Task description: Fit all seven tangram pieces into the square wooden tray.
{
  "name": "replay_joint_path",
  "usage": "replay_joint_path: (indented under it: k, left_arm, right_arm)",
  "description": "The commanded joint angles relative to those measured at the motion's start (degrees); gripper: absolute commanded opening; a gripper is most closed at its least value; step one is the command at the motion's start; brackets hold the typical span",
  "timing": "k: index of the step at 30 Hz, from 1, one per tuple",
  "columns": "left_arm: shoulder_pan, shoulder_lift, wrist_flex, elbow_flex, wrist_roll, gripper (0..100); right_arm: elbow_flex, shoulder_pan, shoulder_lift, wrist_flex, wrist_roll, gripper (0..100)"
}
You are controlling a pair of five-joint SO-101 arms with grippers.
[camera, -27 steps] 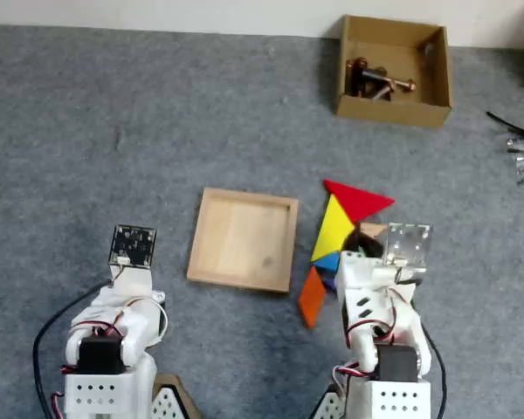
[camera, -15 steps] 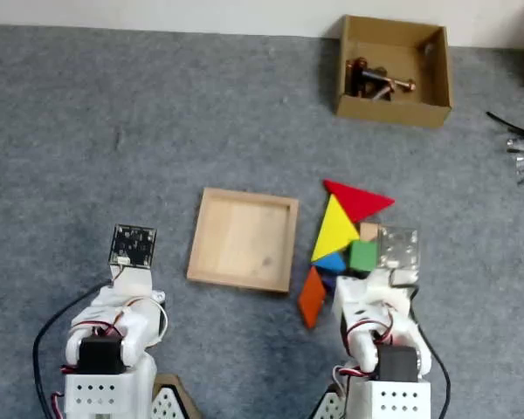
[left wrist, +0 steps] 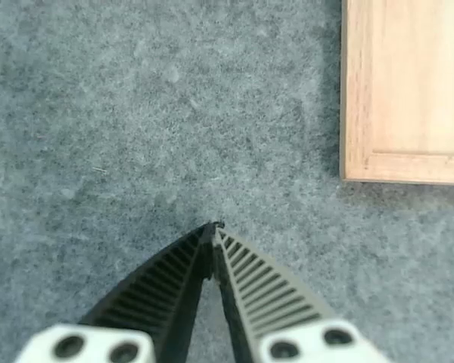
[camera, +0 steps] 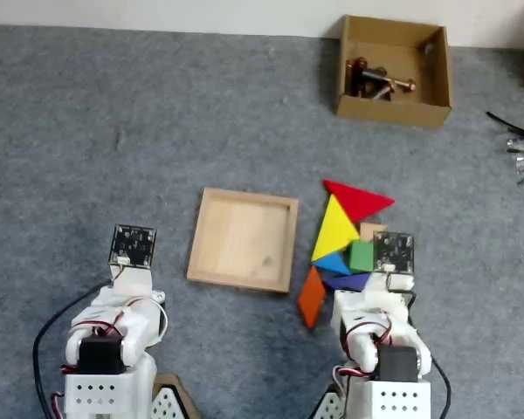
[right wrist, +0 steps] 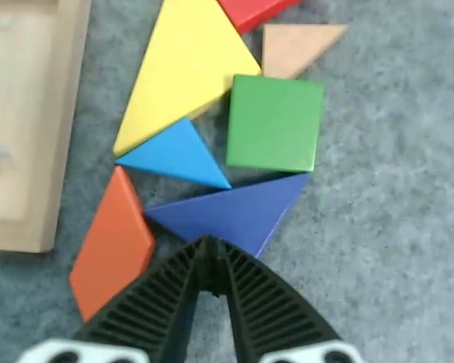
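Plan of the grey tabletop [camera: 113,131], read from left to right. The left arm [camera: 113,319] sits at the near left, its jaws clenched tip to tip on nothing. They hang over bare surface just off the near left corner of the square wooden tray [camera: 243,238], which lies flat and holds no piece. All seven tangram pieces lie in a tight cluster just right of the tray: the orange parallelogram [camera: 312,297], light blue triangle [right wrist: 174,155], yellow triangle [camera: 334,229], red triangle [camera: 356,199] at the far end, dark blue triangle [right wrist: 227,212], green square [right wrist: 274,122] and tan triangle [camera: 373,230]. The right arm [camera: 380,349] stands on the near side of this cluster, its jaws likewise clenched and empty, tips at the near point of the dark blue triangle. That triangle's long edge runs left to right, across the line of the jaws. By this layout the right arm is the nearer to every piece, the tray lies to its left, and the jaws must part before any grasp.
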Motion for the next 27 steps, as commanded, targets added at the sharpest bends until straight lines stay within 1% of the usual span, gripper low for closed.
replay_joint_path:
  k: [1, 8, 14, 17, 21, 24, 25, 27]
  left_arm:
    - [0.7, -0.6, 0.2, 1.0, 0.1, 1]
    - [0.7, -0.6, 0.2, 1.0, 0.1, 1]
    - [0.7, -0.6, 0.2, 1.0, 0.1, 1]
    - [0.7, -0.6, 0.2, 1.0, 0.1, 1]
    - [0.7, -0.6, 0.2, 1.0, 0.1, 1]
    - [0.7, -0.6, 0.2, 1.0, 0.1, 1]
    - [0.7, -0.6, 0.2, 1.0, 0.1, 1]
    - [0.7, -0.6, 0.2, 1.0, 0.1, 1]
  right_arm:
    - [5.8, 0.8, -0.4, 0.8, -0.4, 0.5]
    - [5.8, 0.7, -0.5, 0.4, -0.4, 0.5]
    - [5.3, 1.0, -0.5, -4.2, -0.3, 0.5]
    - [2.5, 2.1, -0.5, -5.7, -0.3, 0.5]
    - [2.2, 8.7, -0.5, -10.3, -0.3, 0.5]
    - [2.5, 15.4, -0.5, -17.3, 0.0, 0.9]
    - [2.6, 17.0, -0.5, -19.8, 1.2, 0.9]
    - [2.9, 19.6, -0.5, -23.1, 6.2, 0.9]
